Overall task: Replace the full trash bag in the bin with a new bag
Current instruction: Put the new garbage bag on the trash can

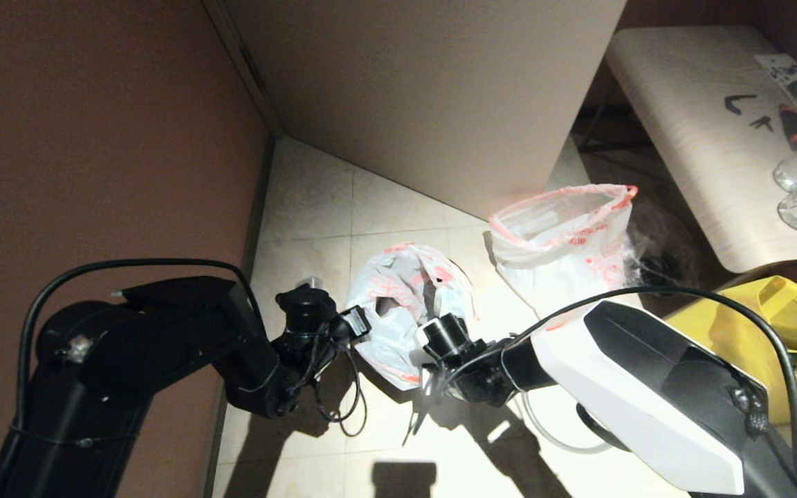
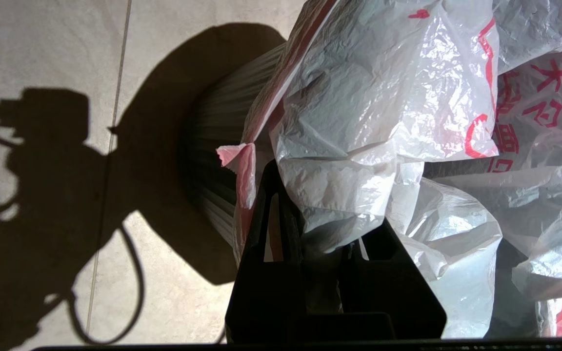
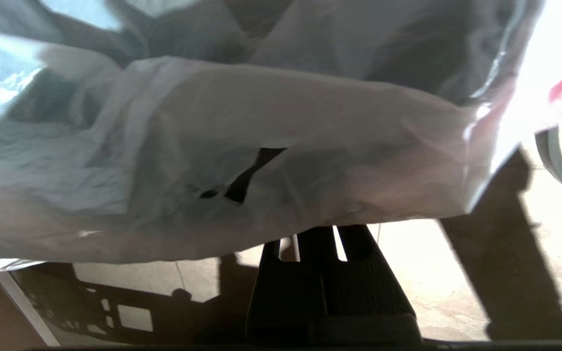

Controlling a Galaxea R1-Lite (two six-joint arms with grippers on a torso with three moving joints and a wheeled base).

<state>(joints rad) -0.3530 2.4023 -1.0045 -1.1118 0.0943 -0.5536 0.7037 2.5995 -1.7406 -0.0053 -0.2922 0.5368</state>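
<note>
Left gripper (image 2: 305,214) is pinching the new bag (image 1: 405,304), jaws clamped on its film by the red-orange hem. The bag is draping over the bin (image 2: 217,146) on the floor (image 1: 315,200). Right gripper (image 3: 317,234), jaws closed, is gripping the bag's opposite edge. The full trash bag (image 1: 564,242) is sitting beside the counter (image 1: 703,138).

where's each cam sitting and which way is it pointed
Head view: high on the robot, looking down at the floor; both arms show, either side of the new bag over the bin, with the full trash bag beyond.
Left wrist view: behind the left pincer, shut on the bag's film, with the ribbed bin behind.
Right wrist view: behind the right pincer, shut on the film, looking under it.
All three share the new bag.
</note>
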